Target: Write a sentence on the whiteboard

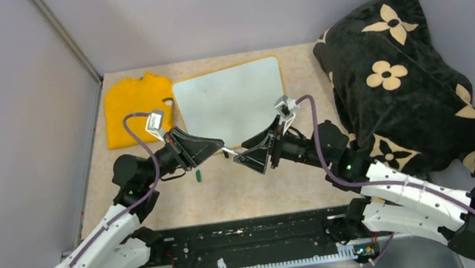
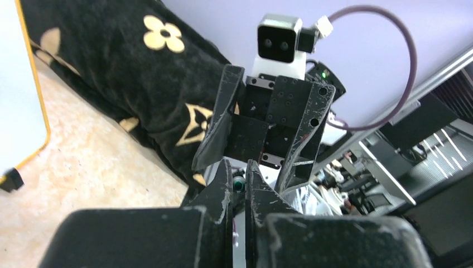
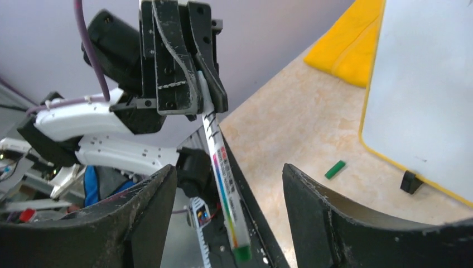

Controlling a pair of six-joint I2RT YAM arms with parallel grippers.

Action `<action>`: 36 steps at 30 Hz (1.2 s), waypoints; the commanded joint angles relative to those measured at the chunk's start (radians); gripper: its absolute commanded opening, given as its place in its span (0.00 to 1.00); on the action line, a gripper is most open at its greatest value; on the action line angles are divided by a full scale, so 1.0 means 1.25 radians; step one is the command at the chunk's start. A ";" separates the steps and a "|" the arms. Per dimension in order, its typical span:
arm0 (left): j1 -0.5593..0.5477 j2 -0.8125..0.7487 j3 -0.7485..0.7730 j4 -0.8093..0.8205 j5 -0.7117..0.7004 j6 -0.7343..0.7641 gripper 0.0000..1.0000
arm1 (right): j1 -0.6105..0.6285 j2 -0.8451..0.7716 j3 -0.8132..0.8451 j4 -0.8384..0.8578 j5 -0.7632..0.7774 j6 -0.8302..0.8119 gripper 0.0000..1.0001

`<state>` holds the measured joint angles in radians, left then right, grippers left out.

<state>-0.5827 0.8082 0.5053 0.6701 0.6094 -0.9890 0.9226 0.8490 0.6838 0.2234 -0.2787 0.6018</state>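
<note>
Marker [image 3: 223,184] – left gripper [image 3: 202,97] clamped on its top end; right gripper [image 3: 228,178] jaws apart, flanking it. Whiteboard [image 1: 230,100]: blank, flat at the table's far side. We judge an end-only pinch risky – the marker may pivot, slip, or fall beside the loose cap [image 3: 335,169].

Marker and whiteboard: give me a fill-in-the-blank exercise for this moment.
1. The left gripper is shut on the marker; the right gripper has its fingers ____.
2. The whiteboard bears ____ writing.
3. The loose cap on the table is ____.
4. The cloth beside the whiteboard is ____.
Missing: open; no; green; yellow.
</note>
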 commanded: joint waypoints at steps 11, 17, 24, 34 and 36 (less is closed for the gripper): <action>-0.003 -0.042 0.104 -0.018 -0.246 0.030 0.00 | 0.003 -0.062 0.051 0.091 0.176 0.035 0.99; -0.003 -0.044 0.141 -0.020 -0.283 0.040 0.00 | 0.003 -0.030 0.146 -0.070 0.309 0.130 0.99; -0.002 -0.024 0.142 0.007 -0.322 -0.004 0.00 | -0.005 0.008 0.195 -0.099 0.255 0.107 0.99; -0.003 0.032 0.133 0.121 -0.298 -0.108 0.00 | -0.097 0.020 0.115 0.199 -0.003 0.147 0.95; -0.003 0.037 0.129 0.138 -0.299 -0.118 0.00 | -0.118 0.041 0.119 0.220 -0.037 0.174 0.93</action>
<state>-0.5827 0.8509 0.6628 0.7422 0.2329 -1.0866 0.8158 0.8700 0.8402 0.3183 -0.1856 0.7685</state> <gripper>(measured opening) 0.048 0.952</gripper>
